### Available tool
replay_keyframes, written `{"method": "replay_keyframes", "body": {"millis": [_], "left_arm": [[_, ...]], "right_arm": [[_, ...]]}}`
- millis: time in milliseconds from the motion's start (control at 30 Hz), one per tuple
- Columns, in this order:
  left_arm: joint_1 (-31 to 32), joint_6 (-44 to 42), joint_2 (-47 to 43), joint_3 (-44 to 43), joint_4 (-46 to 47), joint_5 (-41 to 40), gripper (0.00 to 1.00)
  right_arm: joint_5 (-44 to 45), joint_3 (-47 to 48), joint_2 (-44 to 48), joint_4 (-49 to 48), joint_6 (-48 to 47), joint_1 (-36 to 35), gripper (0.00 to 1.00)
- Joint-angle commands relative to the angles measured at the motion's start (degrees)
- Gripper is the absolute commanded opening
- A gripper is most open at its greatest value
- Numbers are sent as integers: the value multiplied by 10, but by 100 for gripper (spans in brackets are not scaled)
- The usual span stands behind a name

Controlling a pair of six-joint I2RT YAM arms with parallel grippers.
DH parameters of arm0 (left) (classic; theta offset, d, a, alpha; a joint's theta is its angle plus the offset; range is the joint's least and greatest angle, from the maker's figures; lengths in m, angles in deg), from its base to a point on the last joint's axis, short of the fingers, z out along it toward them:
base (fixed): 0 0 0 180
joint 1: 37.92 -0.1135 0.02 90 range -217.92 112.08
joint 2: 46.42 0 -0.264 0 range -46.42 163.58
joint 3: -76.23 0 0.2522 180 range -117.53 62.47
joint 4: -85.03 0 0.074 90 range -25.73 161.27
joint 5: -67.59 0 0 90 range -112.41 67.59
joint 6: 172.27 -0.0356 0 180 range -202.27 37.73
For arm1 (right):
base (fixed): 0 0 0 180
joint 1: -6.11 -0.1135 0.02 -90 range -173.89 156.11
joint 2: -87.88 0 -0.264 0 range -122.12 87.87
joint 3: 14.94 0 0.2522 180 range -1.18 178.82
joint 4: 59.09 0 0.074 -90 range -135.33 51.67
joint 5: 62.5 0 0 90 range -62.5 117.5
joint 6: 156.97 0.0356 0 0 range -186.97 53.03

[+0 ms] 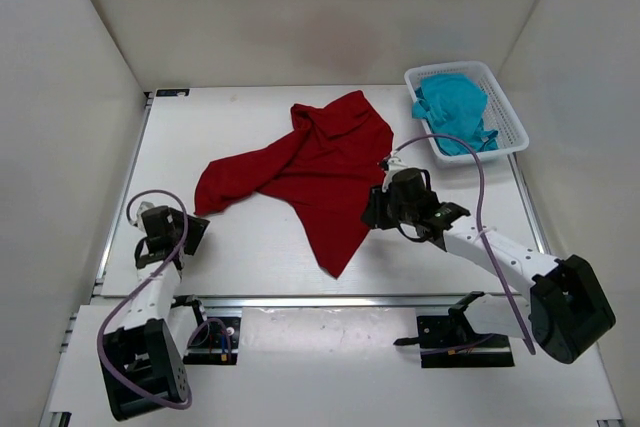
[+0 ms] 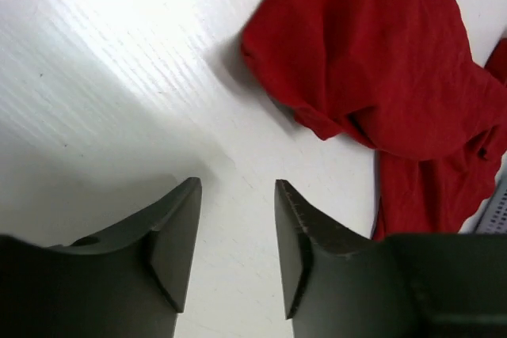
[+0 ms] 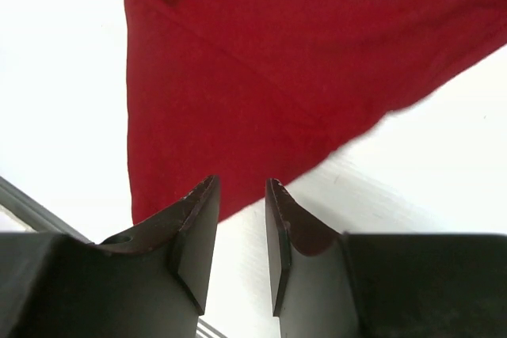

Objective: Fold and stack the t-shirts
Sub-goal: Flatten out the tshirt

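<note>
The dark red t-shirt [image 1: 310,172] lies crumpled and spread across the middle of the table. The teal t-shirt [image 1: 455,109] is bunched inside the white basket [image 1: 512,137] at the back right. My left gripper [image 1: 190,230] is open and empty at the near left, apart from the shirt's left end [image 2: 372,61]. My right gripper [image 1: 372,209] is mostly closed and empty, just right of the red shirt's near edge [image 3: 261,93]; its fingertips [image 3: 207,189] sit at that edge above bare table.
White walls enclose the table on three sides. A metal rail [image 1: 330,299] runs along the near edge, with the arm mounts [image 1: 455,332] below it. Bare white tabletop [image 1: 230,247] lies between the left gripper and the shirt.
</note>
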Motion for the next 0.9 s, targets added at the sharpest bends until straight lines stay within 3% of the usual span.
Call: {"method": "replay_keyframes", "body": {"millis": [0, 267, 467, 700, 867], "left_arm": [[-7, 88, -19, 29, 82, -32, 55], [-29, 157, 58, 48, 199, -35, 59], [-14, 167, 139, -8, 215, -26, 57], [-13, 194, 174, -5, 251, -27, 43], [-9, 192, 191, -20, 251, -27, 23]], "right_arm": [[-10, -16, 16, -20, 5, -11, 28], [-33, -23, -13, -28, 2, -37, 29], [-45, -19, -34, -36, 6, -42, 29], [-40, -18, -41, -39, 10, -46, 30], [-37, -18, -39, -32, 7, -45, 31]]}}
